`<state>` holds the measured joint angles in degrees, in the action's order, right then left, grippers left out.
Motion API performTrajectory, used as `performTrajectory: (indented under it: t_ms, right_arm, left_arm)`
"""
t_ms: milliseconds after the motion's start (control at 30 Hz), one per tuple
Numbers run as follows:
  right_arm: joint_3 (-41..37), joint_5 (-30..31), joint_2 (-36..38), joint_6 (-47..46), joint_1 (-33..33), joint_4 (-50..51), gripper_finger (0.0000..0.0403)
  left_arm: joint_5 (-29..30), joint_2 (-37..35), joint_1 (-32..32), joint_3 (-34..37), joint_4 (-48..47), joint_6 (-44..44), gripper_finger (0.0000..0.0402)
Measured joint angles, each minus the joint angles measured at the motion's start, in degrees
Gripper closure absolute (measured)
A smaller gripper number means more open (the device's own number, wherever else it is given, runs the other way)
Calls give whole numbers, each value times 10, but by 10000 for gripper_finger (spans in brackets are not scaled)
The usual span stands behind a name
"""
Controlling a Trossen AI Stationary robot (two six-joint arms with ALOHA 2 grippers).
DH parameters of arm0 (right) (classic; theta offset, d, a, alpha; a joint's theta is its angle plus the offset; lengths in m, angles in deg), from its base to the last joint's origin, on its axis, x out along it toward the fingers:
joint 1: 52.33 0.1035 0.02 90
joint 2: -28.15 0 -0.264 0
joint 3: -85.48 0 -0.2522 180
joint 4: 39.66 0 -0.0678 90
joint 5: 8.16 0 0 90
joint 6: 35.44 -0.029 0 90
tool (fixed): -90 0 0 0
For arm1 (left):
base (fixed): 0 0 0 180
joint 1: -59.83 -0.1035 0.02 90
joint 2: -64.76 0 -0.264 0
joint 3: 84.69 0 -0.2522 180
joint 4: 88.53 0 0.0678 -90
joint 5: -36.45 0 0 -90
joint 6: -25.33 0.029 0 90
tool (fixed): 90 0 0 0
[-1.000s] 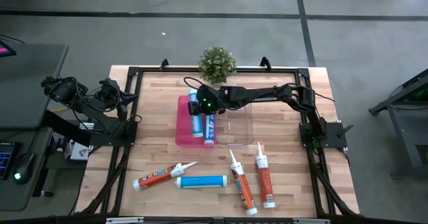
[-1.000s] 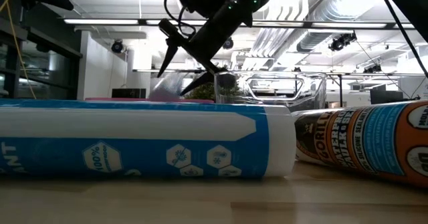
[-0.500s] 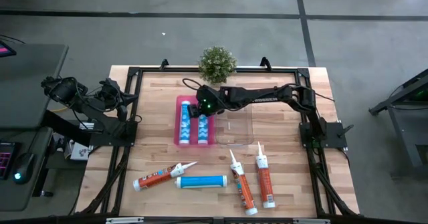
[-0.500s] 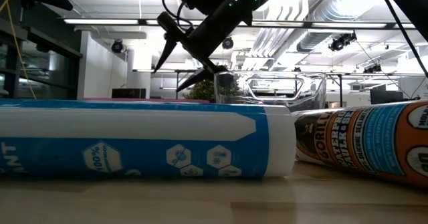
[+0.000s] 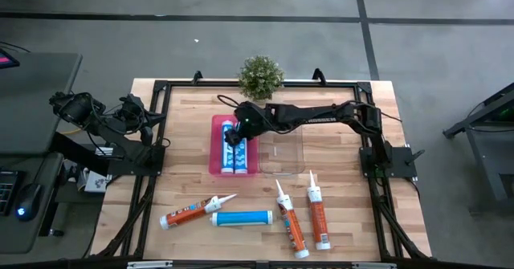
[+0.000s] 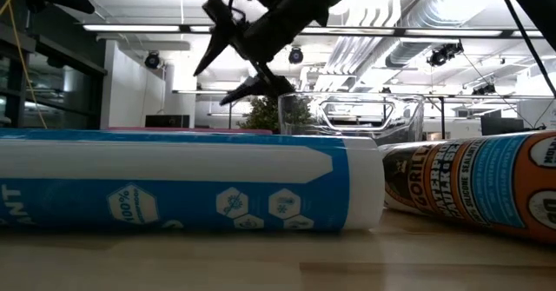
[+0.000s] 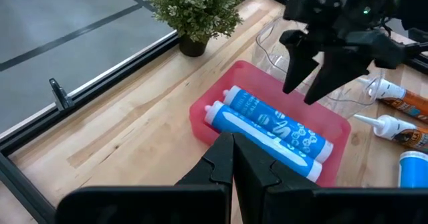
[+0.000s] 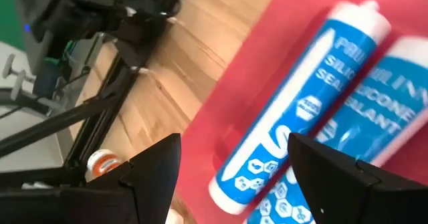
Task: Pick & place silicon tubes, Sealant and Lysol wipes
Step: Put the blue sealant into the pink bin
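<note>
Two blue-and-white silicone sealant tubes (image 5: 234, 147) lie side by side in the pink tray (image 5: 215, 158), which sits on the left-centre of the wooden table (image 5: 185, 140), just left of a clear plastic bin (image 5: 283, 150) that touches its right edge. In the high view the tubes' far ends are hidden under the right gripper (image 5: 230, 132); the left wrist view shows them nearly whole, their short tips pointing toward the far side. The right gripper hangs above the far end of the tray with its fingers (image 7: 295, 62) spread wide and holding nothing; in its own wrist view the fingers frame the two tubes below. What the clear bin holds is hard to make out; it looks transparent down to the wood.

On the near part of the table lie four more tubes: an orange-labelled one (image 5: 186, 213) at the near left, a blue one (image 5: 242, 218) just right of it, and two orange-labelled ones (image 5: 291, 222) (image 5: 318, 213) side by side further right. In the low view the blue tube fills the foreground, cut off at the left edge.

The left gripper (image 7: 233, 158) waits off the table's left edge, its fingers pressed together. A small potted plant (image 5: 260, 76) stands at the far edge. The floor around is grey concrete; the low view shows ceiling ducts and strip lights beyond.
</note>
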<state>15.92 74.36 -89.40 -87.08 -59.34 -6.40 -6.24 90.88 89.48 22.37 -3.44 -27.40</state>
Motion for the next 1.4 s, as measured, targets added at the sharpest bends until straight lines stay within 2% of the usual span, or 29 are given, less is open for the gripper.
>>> performTrajectory:
  t_ms: [500, 667, 833, 933, 1133, 1400]
  right_arm:
    - [0, -11, 33, 104, 17, 13, 133]
    - [0, -32, 37, 161, 27, 14, 133]
    - [0, 13, 50, 222, 44, 20, 133]
    - [0, 12, 62, 267, 57, 27, 133]
    - [0, 9, 94, 363, 102, 89, 133]
    - [0, 5, 101, 391, 162, 172, 132]
  left_arm:
    - [0, 0, 0, 0, 0, -1, 402]
    - [0, 0, 0, 0, 0, -1, 402]
    - [0, 0, 0, 0, 0, -1, 402]
    - [1, 0, 0, 0, 0, -4, 402]
    - [-2, 0, 0, 0, 0, -4, 402]
    - [-3, 0, 0, 0, 0, -4, 402]
